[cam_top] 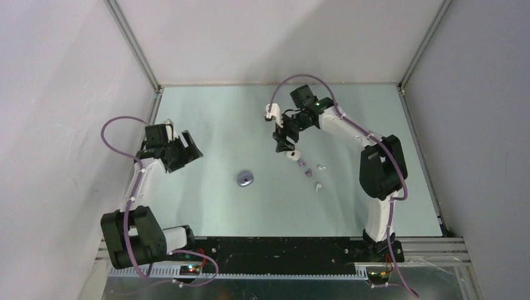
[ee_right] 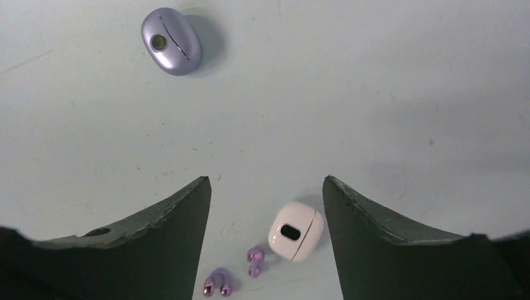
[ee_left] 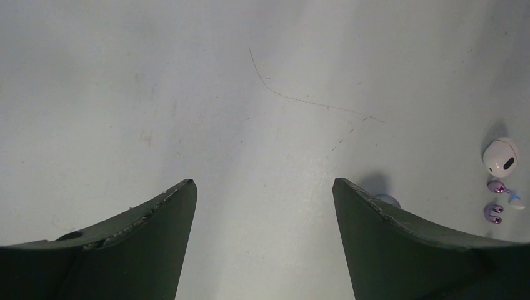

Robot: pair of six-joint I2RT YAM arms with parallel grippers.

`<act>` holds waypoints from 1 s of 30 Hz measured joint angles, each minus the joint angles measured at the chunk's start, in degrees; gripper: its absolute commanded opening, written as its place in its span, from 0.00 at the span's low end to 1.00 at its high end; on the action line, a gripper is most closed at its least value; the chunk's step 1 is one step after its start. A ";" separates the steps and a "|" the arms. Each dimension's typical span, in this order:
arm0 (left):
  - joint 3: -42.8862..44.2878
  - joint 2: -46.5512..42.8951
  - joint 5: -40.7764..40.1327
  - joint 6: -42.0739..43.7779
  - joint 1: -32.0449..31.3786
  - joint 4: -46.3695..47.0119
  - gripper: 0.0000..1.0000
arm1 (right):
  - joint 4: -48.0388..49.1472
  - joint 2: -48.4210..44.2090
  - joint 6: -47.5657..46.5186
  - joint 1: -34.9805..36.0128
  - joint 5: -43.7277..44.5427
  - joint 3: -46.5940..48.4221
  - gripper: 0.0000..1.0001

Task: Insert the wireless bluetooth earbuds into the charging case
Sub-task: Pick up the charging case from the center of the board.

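Your table (cam_top: 212, 119) is pale green. On it you have a purple case (cam_top: 244, 179) near the middle, a white case (cam_top: 292, 155) to its right, and just beside that, two purple earbuds (cam_top: 302, 163) and two white earbuds (cam_top: 321, 167).

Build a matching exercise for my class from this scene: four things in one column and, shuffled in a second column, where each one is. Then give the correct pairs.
Column A
1. purple case
2. white case
3. purple earbuds
4. left end effector

Column B
a. open above bare table, on the left side
b. lying loose on the table, close beside the white case
c. alone near the middle of the table
d. seen in the gap of the open right end effector in its wrist view

Pairs: 1-c, 2-d, 3-b, 4-a
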 measured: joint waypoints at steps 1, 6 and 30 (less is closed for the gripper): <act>0.00 0.37 0.33 0.00 0.00 -0.02 0.86 | -0.76 0.76 -1.49 0.74 -0.11 0.87 0.75; 0.00 0.81 0.61 0.02 0.02 -0.07 0.87 | -1.86 3.65 -8.79 4.61 -0.15 1.81 0.78; 4.13 1.81 -1.90 0.59 0.02 -4.17 0.98 | 1.64 12.48 -25.44 13.92 -6.25 3.06 0.83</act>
